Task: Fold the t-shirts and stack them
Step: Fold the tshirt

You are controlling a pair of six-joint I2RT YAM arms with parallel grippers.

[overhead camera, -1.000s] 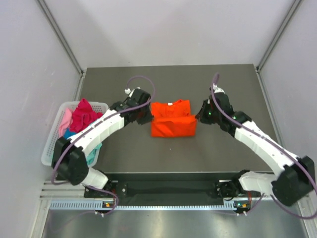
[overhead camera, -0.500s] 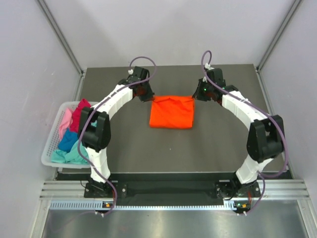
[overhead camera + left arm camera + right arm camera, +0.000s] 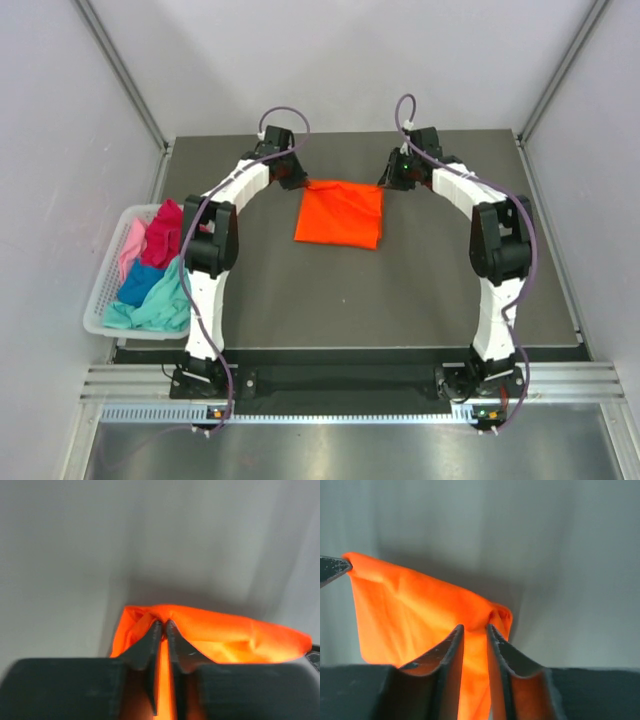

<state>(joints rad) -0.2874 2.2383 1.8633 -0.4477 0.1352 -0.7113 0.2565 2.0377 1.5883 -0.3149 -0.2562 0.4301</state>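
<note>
The orange t-shirt (image 3: 340, 215) lay folded on the tabletop (image 3: 400, 290), its far corners just being let go by the narrow left end effector (image 3: 163, 624) and right end effector (image 3: 475, 627). The other t-shirts (image 3: 150, 285) sat crumpled in the basket (image 3: 97, 300), so most of the folding, and all the stacking, seemingly remained.

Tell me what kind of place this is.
Most likely a robotics lab test cell: the left arm and right arm are mounted at the near edge of a dark table, plain white walls box it in, and an orange t-shirt lies on it near a basket of shirts.
</note>
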